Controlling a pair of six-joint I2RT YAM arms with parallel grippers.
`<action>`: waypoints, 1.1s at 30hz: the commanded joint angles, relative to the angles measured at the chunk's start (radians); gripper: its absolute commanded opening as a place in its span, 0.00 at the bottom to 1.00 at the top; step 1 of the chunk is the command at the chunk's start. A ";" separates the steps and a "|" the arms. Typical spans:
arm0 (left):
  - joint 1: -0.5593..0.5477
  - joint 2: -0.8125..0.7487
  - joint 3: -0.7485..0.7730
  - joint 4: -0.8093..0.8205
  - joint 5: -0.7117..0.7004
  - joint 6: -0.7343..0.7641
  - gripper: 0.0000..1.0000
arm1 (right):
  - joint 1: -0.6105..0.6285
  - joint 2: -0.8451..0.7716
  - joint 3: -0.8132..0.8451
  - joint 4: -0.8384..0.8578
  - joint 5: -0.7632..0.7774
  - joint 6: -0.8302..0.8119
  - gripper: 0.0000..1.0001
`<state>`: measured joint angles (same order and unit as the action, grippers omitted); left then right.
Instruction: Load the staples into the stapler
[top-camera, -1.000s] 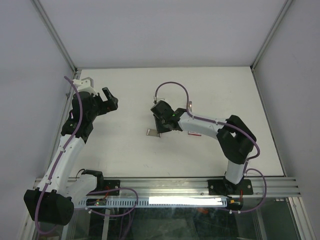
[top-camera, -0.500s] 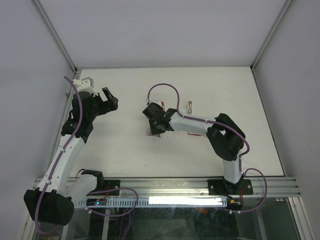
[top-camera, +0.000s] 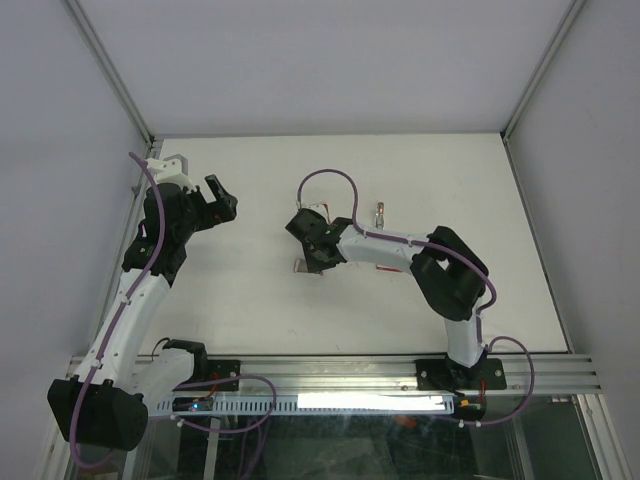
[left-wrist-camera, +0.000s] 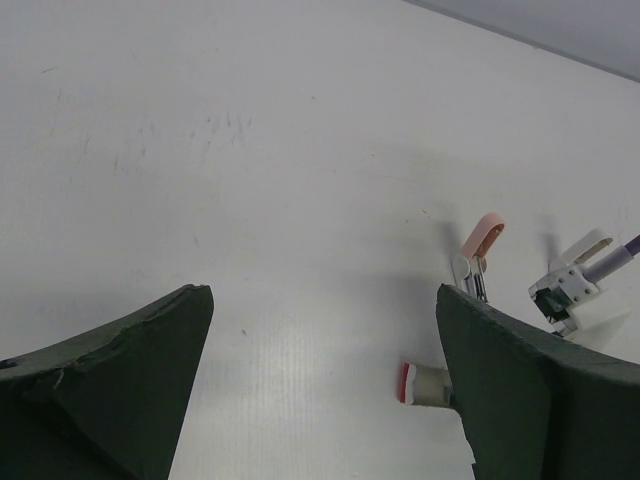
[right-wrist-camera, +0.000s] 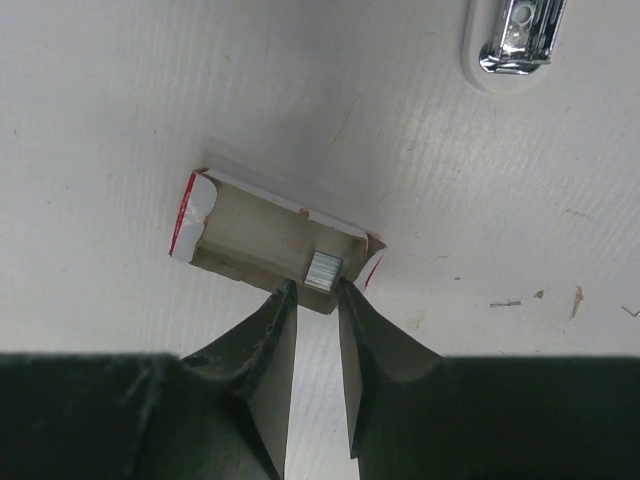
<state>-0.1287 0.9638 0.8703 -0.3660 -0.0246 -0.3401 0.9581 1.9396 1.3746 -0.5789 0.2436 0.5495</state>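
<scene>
The staples box (right-wrist-camera: 255, 235) lies open on the white table, cardboard inside, red and white flaps at its ends. A silver strip of staples (right-wrist-camera: 322, 271) stands at its near edge. My right gripper (right-wrist-camera: 315, 288) has its jaws narrowed onto the strip, one fingertip on each side. In the top view the right gripper (top-camera: 312, 260) sits over the box (top-camera: 299, 266). The small pink and chrome stapler (top-camera: 381, 214) lies just beyond my right arm; its chrome end (right-wrist-camera: 515, 35) shows in the right wrist view. My left gripper (top-camera: 222, 198) is open and empty at the far left.
The left wrist view shows the box end (left-wrist-camera: 422, 383), the stapler (left-wrist-camera: 478, 255) and a white part of the right wrist (left-wrist-camera: 568, 290) past my open left gripper (left-wrist-camera: 325, 385). A metal frame rail (top-camera: 330, 372) runs along the near edge. A few small specks (right-wrist-camera: 505, 303) lie beside the box.
My right gripper has moved slightly down at the staples box, its arm swinging left and uncovering more of the stapler. In the last half second it barely shifted. The left arm has not moved.
</scene>
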 joint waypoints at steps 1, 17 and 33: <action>0.014 -0.023 0.005 0.048 0.009 0.000 0.99 | 0.005 0.004 0.047 -0.006 0.037 0.021 0.26; 0.014 -0.030 0.004 0.048 0.006 0.000 0.99 | 0.005 0.021 0.067 -0.036 0.075 0.033 0.31; 0.014 -0.029 0.004 0.048 0.010 0.000 0.99 | 0.005 0.036 0.059 -0.059 0.153 0.004 0.33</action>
<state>-0.1287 0.9607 0.8703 -0.3660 -0.0246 -0.3401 0.9585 1.9636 1.3987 -0.6338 0.3367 0.5552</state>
